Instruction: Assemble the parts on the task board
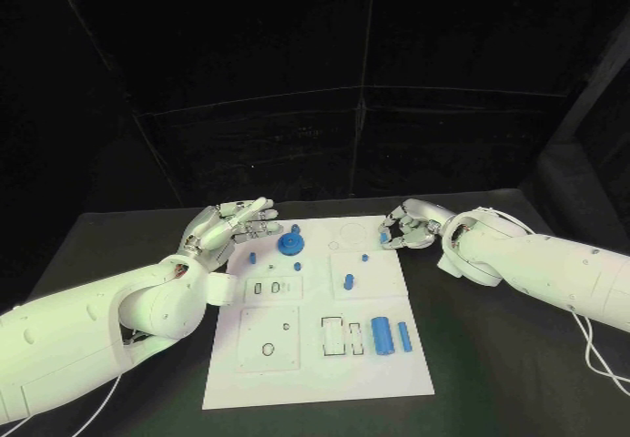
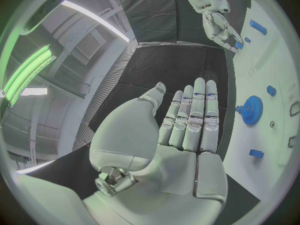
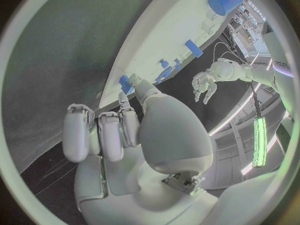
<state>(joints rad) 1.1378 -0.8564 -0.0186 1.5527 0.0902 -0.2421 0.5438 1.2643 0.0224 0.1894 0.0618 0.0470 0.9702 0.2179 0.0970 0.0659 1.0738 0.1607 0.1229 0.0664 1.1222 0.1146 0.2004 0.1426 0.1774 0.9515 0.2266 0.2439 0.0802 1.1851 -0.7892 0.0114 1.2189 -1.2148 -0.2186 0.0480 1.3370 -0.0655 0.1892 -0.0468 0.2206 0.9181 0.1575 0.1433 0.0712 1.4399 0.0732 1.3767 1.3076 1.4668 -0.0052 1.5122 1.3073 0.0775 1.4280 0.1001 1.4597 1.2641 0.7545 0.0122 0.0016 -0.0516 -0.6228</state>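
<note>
Hovering over the far left corner of the white task board (image 1: 321, 314), the left hand (image 1: 234, 225) holds nothing; the left wrist view shows its fingers (image 2: 195, 116) stretched out straight, side by side, with the thumb apart, above the board's left edge. The right hand (image 1: 410, 227) sits at the board's far right corner with its fingers curled in, and it pinches a small blue part (image 3: 125, 84) between the thumb and a fingertip, right at the board's edge.

The board lies in the middle of the black table (image 1: 525, 364). Near its far edge, toward the left hand, stands a blue gear (image 1: 291, 242) with a small blue peg just beyond it. A small blue piece (image 1: 252, 259) lies by the left edge, and another small piece (image 1: 298, 266) sits just on the near side of the gear. A short blue peg (image 1: 350, 282) stands toward the middle of the board, with one more small blue piece (image 1: 365, 257) beyond it, near the right hand. By the near right edge lie a thick blue cylinder (image 1: 382, 336) and a thinner blue rod (image 1: 404, 336), side by side and close together. Dark-outlined slots and holes mark the near left and middle of the board.
</note>
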